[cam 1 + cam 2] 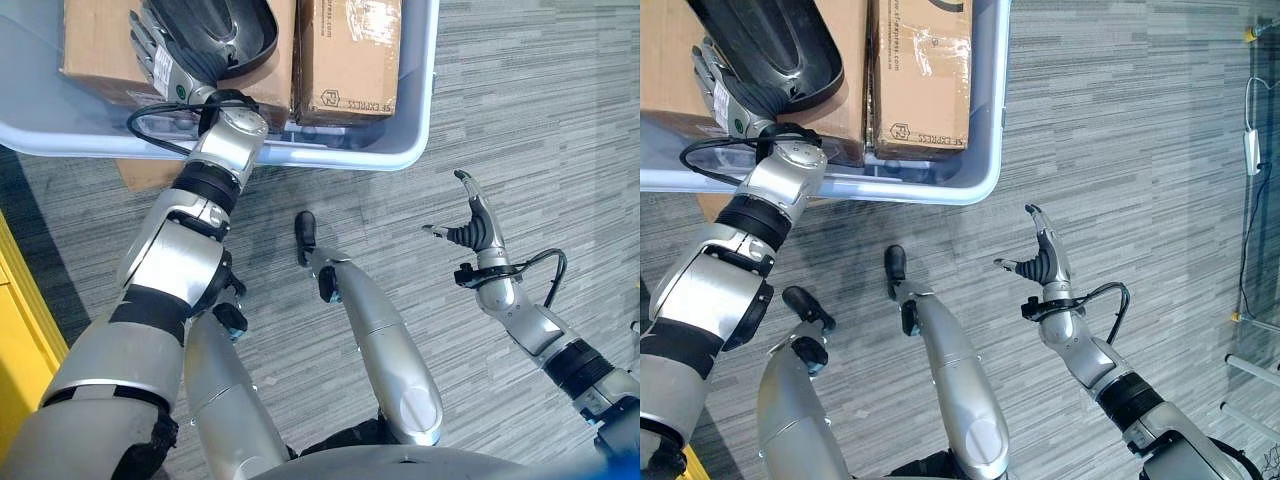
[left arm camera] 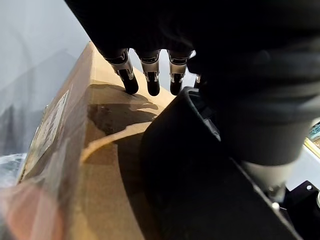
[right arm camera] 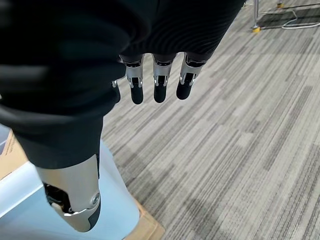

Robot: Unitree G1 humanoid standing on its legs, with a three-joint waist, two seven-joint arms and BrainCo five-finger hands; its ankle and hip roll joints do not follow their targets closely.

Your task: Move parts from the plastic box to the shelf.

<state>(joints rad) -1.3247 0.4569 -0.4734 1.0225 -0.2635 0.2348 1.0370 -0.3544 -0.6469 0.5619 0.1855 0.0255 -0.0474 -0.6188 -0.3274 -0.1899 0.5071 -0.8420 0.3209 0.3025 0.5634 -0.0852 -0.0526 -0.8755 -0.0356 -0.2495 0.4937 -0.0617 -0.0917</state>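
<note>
While the left hand (image 1: 150, 50) is reaching into the pale blue plastic box (image 1: 420, 110) at the upper left of the frame, its fingers (image 2: 131, 80) are lying nearly straight on a brown cardboard carton (image 1: 95, 40) beside a glossy black moulded part (image 1: 225, 30) — gripping nothing that I can see. That part is looking rigid, smooth and probably slippery, likely light — best taken across its narrower end — and the right hand (image 1: 475, 225) is hanging spread over the grey striped carpet (image 1: 540, 120).
</note>
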